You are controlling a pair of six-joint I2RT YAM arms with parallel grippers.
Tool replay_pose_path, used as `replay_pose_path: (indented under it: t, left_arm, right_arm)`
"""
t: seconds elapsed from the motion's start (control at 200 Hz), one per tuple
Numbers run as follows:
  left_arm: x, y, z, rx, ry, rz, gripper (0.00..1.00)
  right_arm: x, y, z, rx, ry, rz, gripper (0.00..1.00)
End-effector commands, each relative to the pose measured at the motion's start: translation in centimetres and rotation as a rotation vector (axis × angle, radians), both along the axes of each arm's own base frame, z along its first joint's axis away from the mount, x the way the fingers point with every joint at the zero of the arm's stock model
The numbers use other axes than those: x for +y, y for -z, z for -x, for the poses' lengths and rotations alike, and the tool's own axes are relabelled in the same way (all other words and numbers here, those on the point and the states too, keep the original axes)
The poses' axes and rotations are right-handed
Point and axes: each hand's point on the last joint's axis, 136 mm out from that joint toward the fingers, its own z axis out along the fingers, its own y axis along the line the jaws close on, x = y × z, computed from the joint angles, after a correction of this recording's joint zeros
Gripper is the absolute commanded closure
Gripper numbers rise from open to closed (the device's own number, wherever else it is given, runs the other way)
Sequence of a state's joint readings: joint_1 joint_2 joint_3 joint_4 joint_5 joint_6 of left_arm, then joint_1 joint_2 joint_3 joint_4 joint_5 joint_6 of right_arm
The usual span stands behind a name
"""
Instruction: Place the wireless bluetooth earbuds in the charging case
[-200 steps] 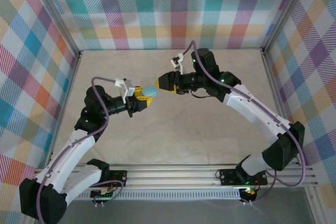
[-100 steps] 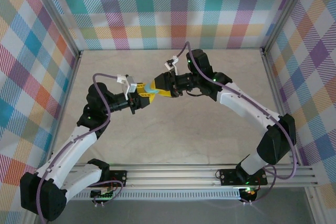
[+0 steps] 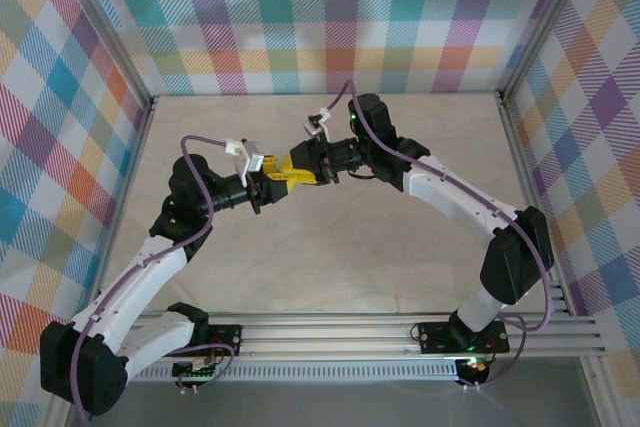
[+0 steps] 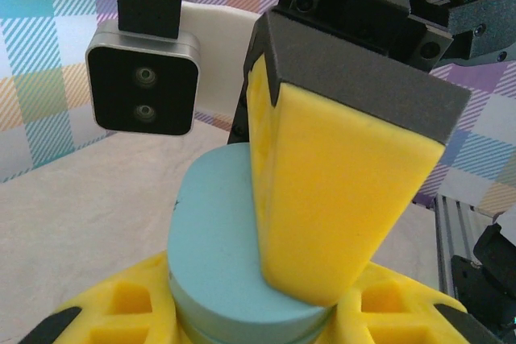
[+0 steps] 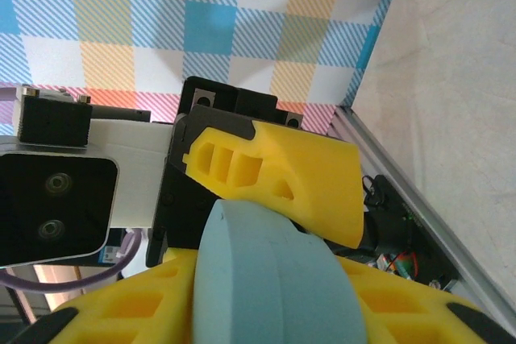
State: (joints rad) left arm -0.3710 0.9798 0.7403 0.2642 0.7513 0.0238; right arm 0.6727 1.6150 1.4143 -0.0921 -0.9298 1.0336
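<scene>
A light-blue oval charging case (image 4: 218, 231) hangs in mid-air over the middle of the table, closed, with its seam showing in the right wrist view (image 5: 266, 279). My left gripper (image 3: 270, 176) is shut on it, its yellow fingers (image 4: 121, 308) hugging the case's lower rim. My right gripper (image 3: 296, 164) meets it head-on from the right and is closing on the same case; one of its yellow fingers (image 4: 330, 199) lies flat across the case's face. The earbuds are out of view.
The beige table top (image 3: 330, 247) lies below the joined grippers. Plaid walls (image 3: 320, 17) close in the back and both sides. An aluminium rail (image 3: 340, 332) with both arm bases runs along the near edge.
My right gripper has moved left onto the case and is closing its fingers round it. The left gripper has lifted slightly towards the back, still holding the case.
</scene>
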Motion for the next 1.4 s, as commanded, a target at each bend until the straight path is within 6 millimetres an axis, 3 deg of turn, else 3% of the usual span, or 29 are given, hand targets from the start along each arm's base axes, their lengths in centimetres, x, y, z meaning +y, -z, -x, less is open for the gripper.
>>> replay_pose_path:
  t: [0.0, 0.15, 0.19, 0.21, 0.235, 0.255, 0.45, 0.555, 0.65, 0.83, 0.975, 1.08, 1.195, 1.315, 1.395]
  left_arm:
    - [0.2, -0.7, 0.6, -0.038, -0.007, 0.005, 0.82]
    - [0.2, -0.5, 0.8, -0.025, 0.0, -0.017, 0.6]
    - [0.3, -0.4, 0.8, -0.023, -0.005, -0.022, 0.49]
    - [0.3, -0.3, 0.8, -0.02, -0.008, -0.024, 0.36]
    - [0.4, -0.2, 0.8, -0.016, -0.015, -0.029, 0.05]
    - [0.5, -0.1, 0.8, -0.012, -0.02, -0.032, 0.0]
    - [1.5, 0.6, 1.0, -0.012, -0.079, -0.062, 0.0]
    - [2.2, 1.3, 1.2, -0.005, -0.119, -0.091, 0.0]
    - [3.1, 2.1, 1.2, 0.022, -0.174, -0.122, 0.0]
    - [3.0, 2.3, 3.0, 0.07, -0.129, -0.104, 0.0]
    - [4.4, 2.8, 2.6, 0.106, -0.23, -0.081, 0.0]
    - [4.7, 2.5, 3.1, 0.112, -0.241, -0.063, 0.0]
    - [5.1, 3.2, 3.0, 0.142, -0.271, -0.075, 0.0]
    - [7.6, 6.5, 1.1, 0.26, -0.455, -0.167, 0.0]
    - [8.4, 7.5, 0.5, 0.292, -0.515, -0.179, 0.0]
  right_arm:
    - [-0.3, 0.4, -1.1, -0.005, 0.029, 0.004, 0.64]
    - [-0.9, 0.6, -2.1, -0.002, 0.08, 0.003, 0.68]
    - [-1.2, 0.6, -2.5, -0.009, 0.102, 0.003, 0.68]
    - [-1.3, 0.6, -2.7, -0.011, 0.111, 0.004, 0.69]
    - [-1.5, 0.6, -2.9, -0.013, 0.121, 0.006, 0.69]
    - [-1.6, 0.6, -3.1, -0.015, 0.129, 0.006, 0.69]
    - [-2.7, 1.3, -4.8, 0.002, 0.169, 0.021, 0.68]
    - [-3.4, 2.9, -6.1, -0.006, 0.191, 0.066, 0.67]
    - [-4.2, 5.6, -7.1, -0.021, 0.184, 0.154, 0.68]
    - [-6.0, 13.8, -9.4, -0.091, 0.211, 0.422, 0.69]
    - [-5.3, 19.6, -10.2, -0.022, 0.182, 0.489, 0.7]
    - [-4.1, 23.3, -9.8, -0.004, 0.157, 0.529, 0.7]
    - [-2.7, 25.8, -8.8, 0.043, 0.108, 0.543, 0.69]
    - [-0.9, 26.9, -7.8, 0.071, 0.061, 0.54, 0.68]
    - [-0.2, 27.6, -7.3, 0.072, 0.039, 0.555, 0.66]
